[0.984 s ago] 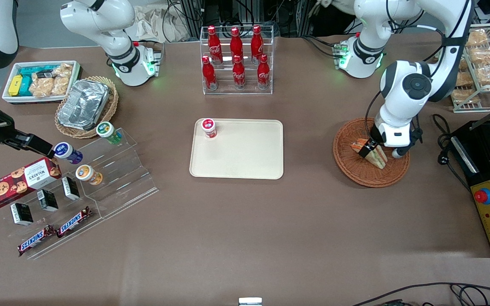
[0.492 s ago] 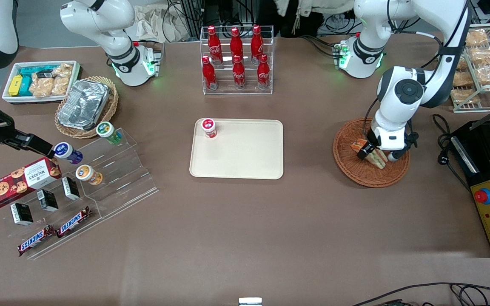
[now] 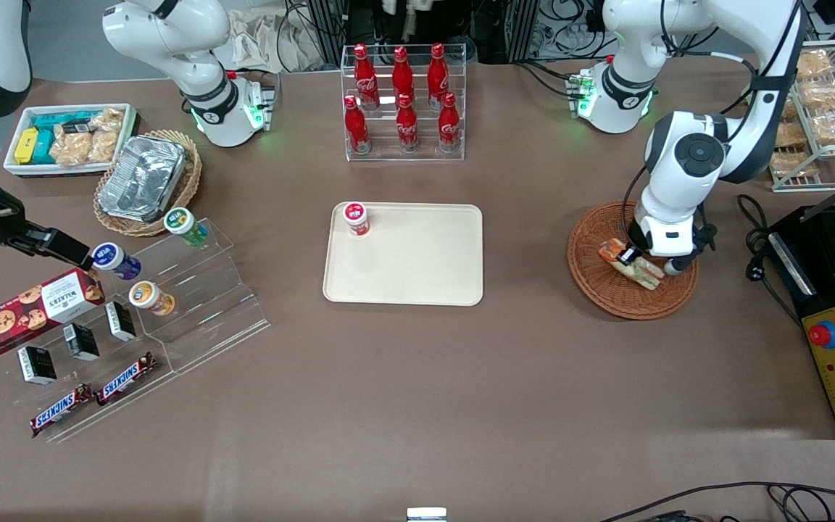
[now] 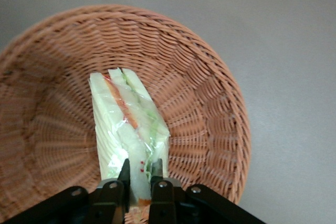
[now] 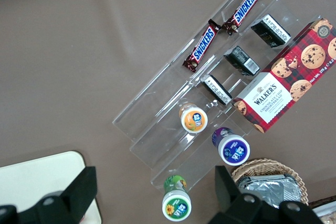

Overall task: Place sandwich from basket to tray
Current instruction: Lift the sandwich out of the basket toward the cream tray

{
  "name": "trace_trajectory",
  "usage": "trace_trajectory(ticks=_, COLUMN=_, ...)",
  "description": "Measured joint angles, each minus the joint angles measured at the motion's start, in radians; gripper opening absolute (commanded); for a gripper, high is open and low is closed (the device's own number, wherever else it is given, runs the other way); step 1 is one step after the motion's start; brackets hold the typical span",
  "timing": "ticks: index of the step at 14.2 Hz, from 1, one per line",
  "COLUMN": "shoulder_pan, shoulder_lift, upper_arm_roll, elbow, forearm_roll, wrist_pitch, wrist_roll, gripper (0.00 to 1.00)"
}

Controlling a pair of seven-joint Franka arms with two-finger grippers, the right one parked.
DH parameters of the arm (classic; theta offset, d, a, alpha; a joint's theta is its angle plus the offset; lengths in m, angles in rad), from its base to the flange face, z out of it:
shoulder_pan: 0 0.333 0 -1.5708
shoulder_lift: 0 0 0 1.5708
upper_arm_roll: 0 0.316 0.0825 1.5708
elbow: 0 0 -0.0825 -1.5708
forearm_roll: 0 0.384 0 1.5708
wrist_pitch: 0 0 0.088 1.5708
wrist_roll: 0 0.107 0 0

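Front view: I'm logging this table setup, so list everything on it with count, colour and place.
sandwich: 1, pale, in basket
basket: 1, reddish-brown, working arm's end
tray: 1, cream, table centre
cup: 1, red-lidded, on tray corner
cola bottles: 6, red, clear rack above tray
foil pan: 1, silver, in tan basket, parked arm's end
snack bin: 1, white, beside pan
Snickers: 2, on acrylic steps
cookie box: 1, red, on steps
gripper: 1, black, shut on sandwich in basket
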Motion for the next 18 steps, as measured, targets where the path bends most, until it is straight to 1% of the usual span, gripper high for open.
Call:
trace_trajectory(ticks=1, shoulder_pan=-0.001, shoulder_lift=-0.013, upper_arm_roll=-0.002, elbow=0.037, forearm_roll=0.001, wrist_pitch=-0.084, wrist_roll=0.000, gripper=0.00)
trace_trajectory(ticks=4, shoulder_pan=-0.006, shoulder_lift=-0.048, upper_arm_roll=-0.026, elbow=0.190, forearm_roll=0.002, wrist_pitch=-0.342, wrist_roll=0.001, gripper=0.00)
trace_trajectory(ticks=6, shoulder_pan=-0.008, shoulder_lift=-0.058, upper_arm_roll=-0.068, elbow=0.299, forearm_roll=0.001, wrist_pitch=-0.490, wrist_roll=0.000, gripper=0.00)
trace_trajectory(ticks=8, shoulder_pan=-0.012, shoulder_lift=-0.058, upper_arm_roll=-0.113, elbow=0.406, forearm_roll=-0.016, wrist_pitch=-0.617, wrist_roll=0.008, gripper=0.00)
trace_trajectory(ticks=9, shoulder_pan=-0.015, shoulder_lift=-0.058, upper_arm_roll=-0.132, elbow=0.450, forearm_roll=-0.023, wrist_pitch=-0.668, wrist_roll=0.042, gripper=0.00)
trace_trajectory(ticks=11, shoulder_pan=-0.018, shoulder_lift=-0.055, upper_arm_roll=-0.163, elbow=0.501, forearm_roll=-0.034, wrist_pitch=-0.713, wrist_roll=0.142, gripper=0.00)
trace_trajectory(ticks=13, shoulder_pan=-0.019, shoulder_lift=-0.044, upper_arm_roll=-0.200, elbow=0.517, forearm_roll=-0.037, wrist_pitch=-0.716, wrist_roll=0.195, gripper=0.00)
trace_trajectory(ticks=18, shoulder_pan=-0.028, shoulder_lift=0.011, upper_arm_roll=-0.324, elbow=0.537, forearm_roll=-0.049, wrist_pitch=-0.707, wrist_roll=0.208, gripper=0.00)
